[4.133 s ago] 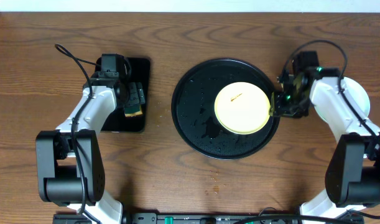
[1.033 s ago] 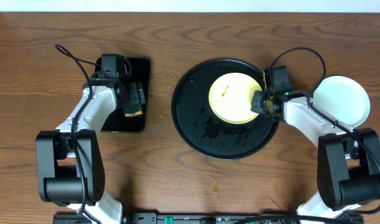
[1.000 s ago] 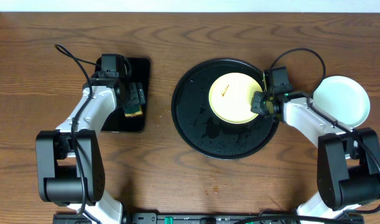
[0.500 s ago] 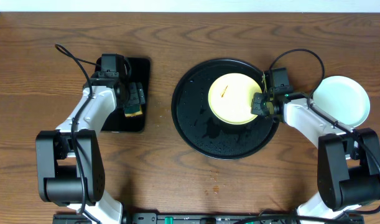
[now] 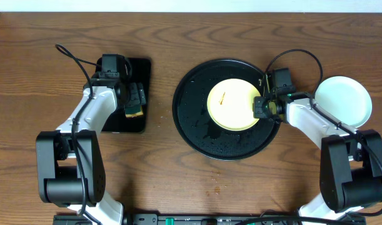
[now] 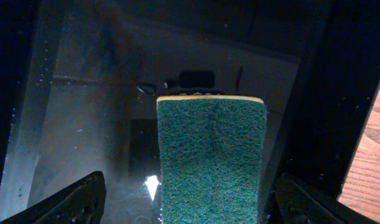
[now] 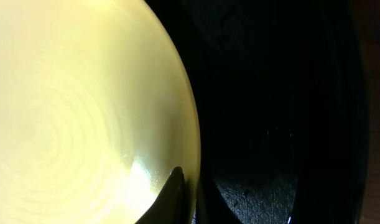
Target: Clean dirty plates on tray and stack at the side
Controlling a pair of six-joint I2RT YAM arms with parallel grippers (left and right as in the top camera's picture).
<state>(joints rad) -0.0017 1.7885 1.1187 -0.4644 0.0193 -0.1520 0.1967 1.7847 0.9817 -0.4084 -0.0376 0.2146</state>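
Pinching the yellow plate (image 5: 231, 105) by its right rim on the tray (image 5: 191, 125), the right gripper (image 5: 261, 107) is clamped; the left gripper (image 6: 191, 182) gapes wide astride the sponge (image 6: 211, 149).

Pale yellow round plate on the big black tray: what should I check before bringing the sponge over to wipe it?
1. Right gripper on the pale yellow round plate, right rim: ok, shut on it.
2. Plate within the large round black tray: ok.
3. Brown smear on the plate: not ok, present.
4. Green sponge grasped by left gripper: not ok, jaws open either side.
5. Sponge on the rectangular black tray: ok.
6. Plate lifted or resting: cannot tell.
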